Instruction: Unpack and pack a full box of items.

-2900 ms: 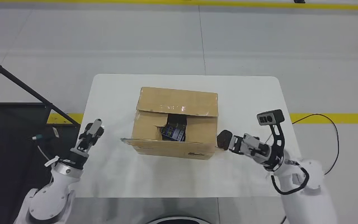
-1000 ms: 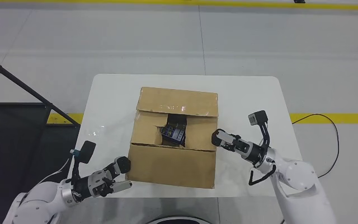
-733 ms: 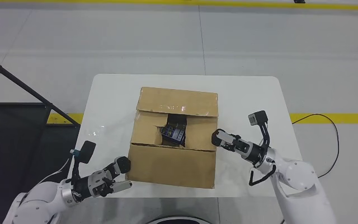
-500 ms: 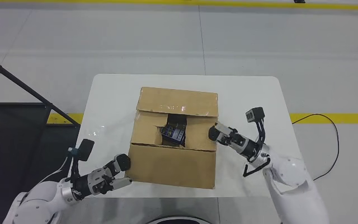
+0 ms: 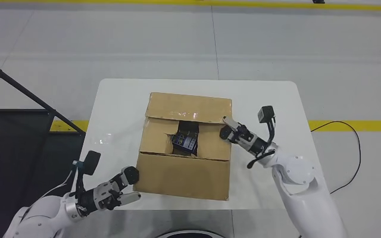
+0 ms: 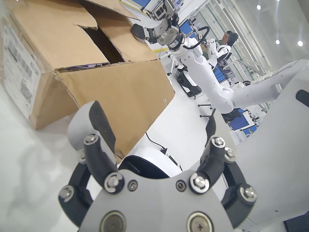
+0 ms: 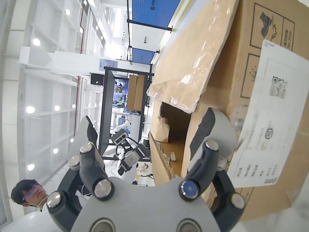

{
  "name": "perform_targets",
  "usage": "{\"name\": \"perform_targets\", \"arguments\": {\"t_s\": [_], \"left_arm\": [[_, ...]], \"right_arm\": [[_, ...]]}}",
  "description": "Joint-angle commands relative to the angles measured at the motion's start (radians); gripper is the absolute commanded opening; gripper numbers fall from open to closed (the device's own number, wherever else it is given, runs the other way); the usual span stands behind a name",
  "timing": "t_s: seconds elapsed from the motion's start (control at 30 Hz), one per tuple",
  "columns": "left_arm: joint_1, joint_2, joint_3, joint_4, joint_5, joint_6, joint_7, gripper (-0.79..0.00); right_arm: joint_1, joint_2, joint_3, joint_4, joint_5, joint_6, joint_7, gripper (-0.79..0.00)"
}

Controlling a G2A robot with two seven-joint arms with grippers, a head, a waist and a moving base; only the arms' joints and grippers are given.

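Surface: a white table with rounded corners is standing on a grey floor crossed by yellow lines; a black panel is leaning beside its left edge.

Item: a cardboard box is sitting mid-table, its near flap lying spread toward the table's front edge. A dark packet is showing through the opening.

Left arm: it is lying low along the table's front-left corner. The left gripper is gaping wide just beside the near flap's left corner.

Right arm: it is angling in from the right. The right gripper is spread wide at the box's right rim, its fingers reaching over the edge of the top.
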Motion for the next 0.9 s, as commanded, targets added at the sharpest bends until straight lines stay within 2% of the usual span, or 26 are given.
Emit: {"name": "perform_targets", "arguments": {"t_s": [0.0, 0.43, 0.73, 0.87], "left_arm": [[0.000, 0.002, 0.004, 0.000, 0.003, -0.001, 0.001, 0.000], [0.003, 0.017, 0.021, 0.001, 0.018, 0.000, 0.014, 0.000], [0.009, 0.029, 0.031, -0.013, 0.030, 0.012, 0.010, 0.000], [0.010, 0.033, 0.038, -0.029, 0.037, 0.019, 0.012, 0.000]], "right_arm": [[0.010, -0.002, -0.008, 0.008, -0.003, -0.001, -0.010, 0.000], [0.097, -0.019, -0.044, 0.065, 0.003, -0.047, -0.087, 0.000], [0.209, -0.034, -0.077, 0.152, 0.024, -0.082, -0.093, 0.000], [0.272, -0.043, -0.105, 0.207, -0.028, -0.093, -0.123, 0.000]]}}
